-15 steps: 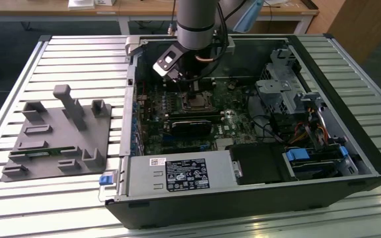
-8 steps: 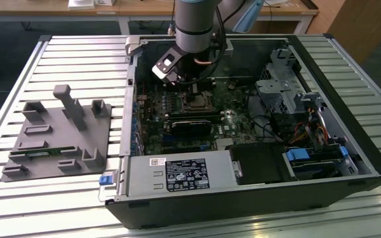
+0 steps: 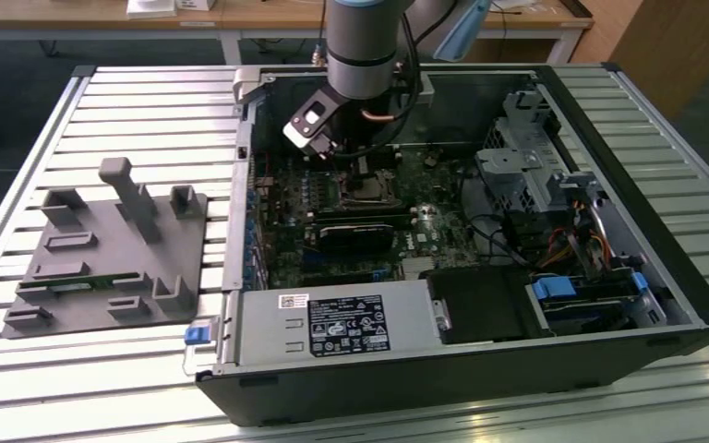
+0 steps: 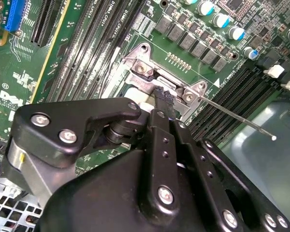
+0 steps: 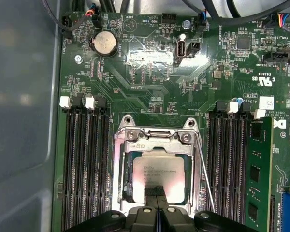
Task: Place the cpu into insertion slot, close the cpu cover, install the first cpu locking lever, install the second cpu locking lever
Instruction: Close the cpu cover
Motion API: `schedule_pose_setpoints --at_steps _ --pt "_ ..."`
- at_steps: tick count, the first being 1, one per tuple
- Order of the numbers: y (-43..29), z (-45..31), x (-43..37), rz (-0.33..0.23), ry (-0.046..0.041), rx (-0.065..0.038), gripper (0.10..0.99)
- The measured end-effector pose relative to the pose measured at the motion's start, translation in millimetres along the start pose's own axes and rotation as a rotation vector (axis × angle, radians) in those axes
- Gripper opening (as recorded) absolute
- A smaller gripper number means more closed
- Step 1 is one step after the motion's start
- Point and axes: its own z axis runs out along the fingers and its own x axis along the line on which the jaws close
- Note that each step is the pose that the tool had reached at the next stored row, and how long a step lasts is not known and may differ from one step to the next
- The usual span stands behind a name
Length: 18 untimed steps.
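1 chip, the cpu (image 5: pixel 159 176), is seen seated in the insertion slot (image 3: pixel 361 191), at the upper middle of the frame in the exterior view, with the cpu cover (image 5: pixel 122 174) laid flat around it. The claw (image 5: pixel 157 192) is held narrow, tips together with nothing gripped, at the cover's edge; contact cannot be told. 1 thin locking lever (image 5: pixel 204 174) lies just beside the claw, its long axis along the slot's side, apparently unlatched.
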Motion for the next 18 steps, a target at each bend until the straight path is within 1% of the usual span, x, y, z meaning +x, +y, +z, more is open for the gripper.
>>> schedule_pose_setpoints --at_steps 7,10,11,14,18 --pt "1.9 0.1 0.0 0.000 0.0005 0.000 0.106" --pt "2.0 -5.3 0.1 0.000 0.0022 0.000 0.106" --pt "1.8 -6.0 0.1 0.000 0.0022 0.000 0.106" --pt "-0.2 -5.1 0.2 0.000 0.0024 0.000 0.106" --pt "-1.7 -0.7 0.1 0.000 0.0022 0.000 0.106"
